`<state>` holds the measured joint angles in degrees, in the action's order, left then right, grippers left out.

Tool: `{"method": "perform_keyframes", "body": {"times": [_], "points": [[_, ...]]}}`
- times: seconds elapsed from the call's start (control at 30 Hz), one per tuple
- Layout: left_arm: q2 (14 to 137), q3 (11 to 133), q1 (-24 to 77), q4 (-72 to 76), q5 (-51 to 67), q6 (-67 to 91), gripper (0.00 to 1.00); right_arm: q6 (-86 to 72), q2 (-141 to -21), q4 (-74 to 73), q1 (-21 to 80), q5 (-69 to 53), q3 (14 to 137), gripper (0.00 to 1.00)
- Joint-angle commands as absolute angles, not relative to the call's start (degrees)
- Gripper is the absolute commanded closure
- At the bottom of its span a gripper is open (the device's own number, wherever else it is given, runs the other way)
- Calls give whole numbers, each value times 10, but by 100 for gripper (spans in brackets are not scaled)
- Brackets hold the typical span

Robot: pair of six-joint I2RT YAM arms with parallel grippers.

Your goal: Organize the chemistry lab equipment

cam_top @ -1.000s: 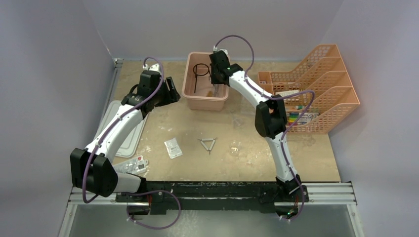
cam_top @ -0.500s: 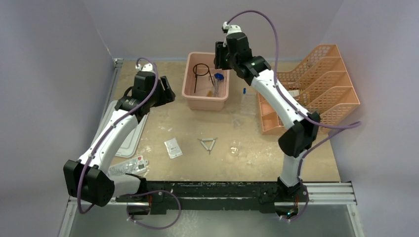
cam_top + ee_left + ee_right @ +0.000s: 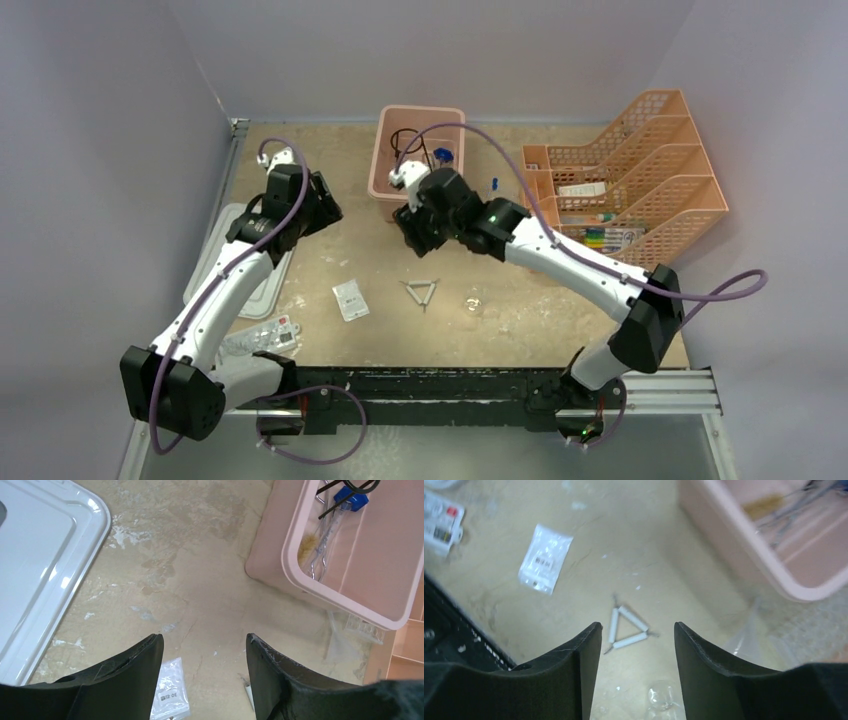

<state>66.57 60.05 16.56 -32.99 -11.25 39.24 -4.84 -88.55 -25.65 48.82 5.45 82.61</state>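
Note:
The wire triangle lies mid-table, and in the right wrist view it sits just beyond my fingertips. A white packet lies to its left and shows in both wrist views. A small clear glass piece lies to the triangle's right. The black wire ring, blue-tipped rod and metal tongs lie in the pink tub. My right gripper hovers open and empty before the tub. My left gripper is open and empty left of the tub.
The white lid lies at the left edge. Red-labelled packets lie near the front left. Orange racks stand at the right. Clear glassware and a small blue-tipped item lie right of the tub.
My right arm has lifted out of the tub and swung high over the table in front of it, leaving the blue-tipped rod inside. My left arm has drawn back slightly to the left.

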Motion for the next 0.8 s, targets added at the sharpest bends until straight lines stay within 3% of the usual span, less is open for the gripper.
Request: {"method": "perform_keyframes", "body": {"times": [0.0, 0.23, 0.43, 0.57, 0.77], "points": [[639, 593, 163, -338, -146, 435, 39, -3, -879, -267, 550, 42, 783, 44], [624, 580, 162, -343, -152, 456, 39, -55, -925, -296, 582, 118, 736, 48], [623, 569, 162, -334, -138, 457, 39, -193, -881, -340, 582, 224, 715, 27], [627, 566, 162, -328, -118, 448, 39, -266, -879, -401, 578, 291, 708, 3], [626, 556, 162, -326, -120, 443, 39, -313, -888, -437, 569, 280, 676, 1]]}}
